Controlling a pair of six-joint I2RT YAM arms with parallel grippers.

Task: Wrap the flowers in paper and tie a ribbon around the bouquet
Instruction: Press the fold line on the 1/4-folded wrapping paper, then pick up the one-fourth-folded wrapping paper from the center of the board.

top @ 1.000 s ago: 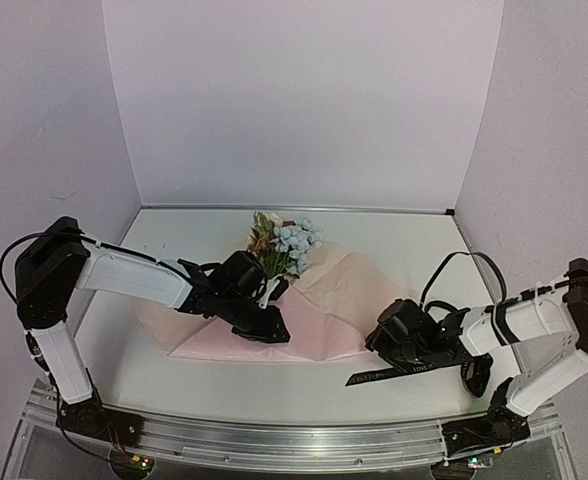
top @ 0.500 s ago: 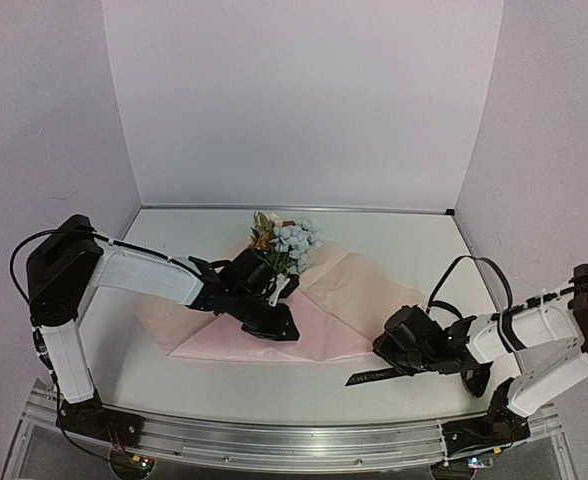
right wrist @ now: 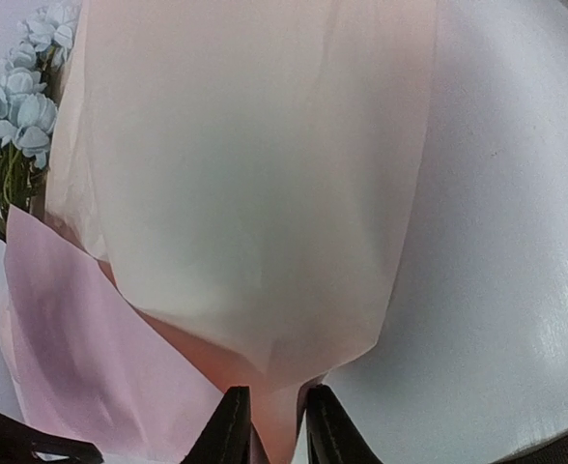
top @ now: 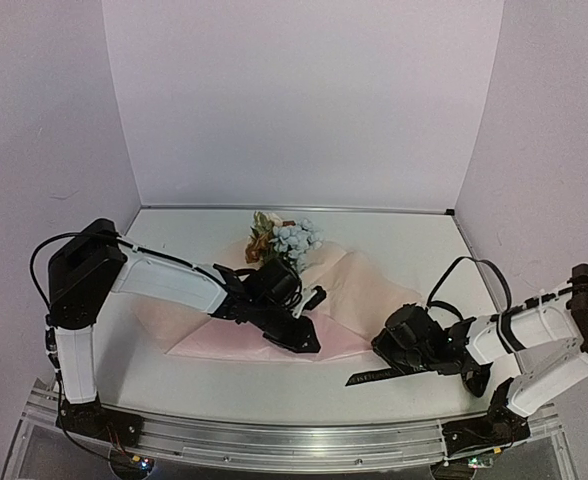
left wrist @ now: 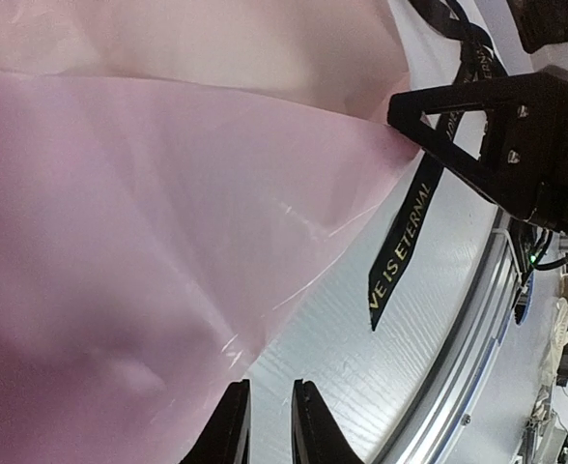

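I see the left gripper (left wrist: 269, 385) stretched low across the paper (top: 364, 290) — jaws almost touching, hold unclear; right gripper (right wrist: 274, 391), low, pinches its corner.

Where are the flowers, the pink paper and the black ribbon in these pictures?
flowers (top: 292, 240), top external view, on the pale blue blooms.
paper (right wrist: 255, 193), right wrist view, on the middle of the pale upper flap.
ribbon (left wrist: 413, 215), left wrist view, on the lettered stretch near its free end.

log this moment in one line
stage: wrapping | left claw: narrow gap, at paper near edge | right claw: paper corner between jaws, grip unclear | flowers: on paper | ribbon: lying on table
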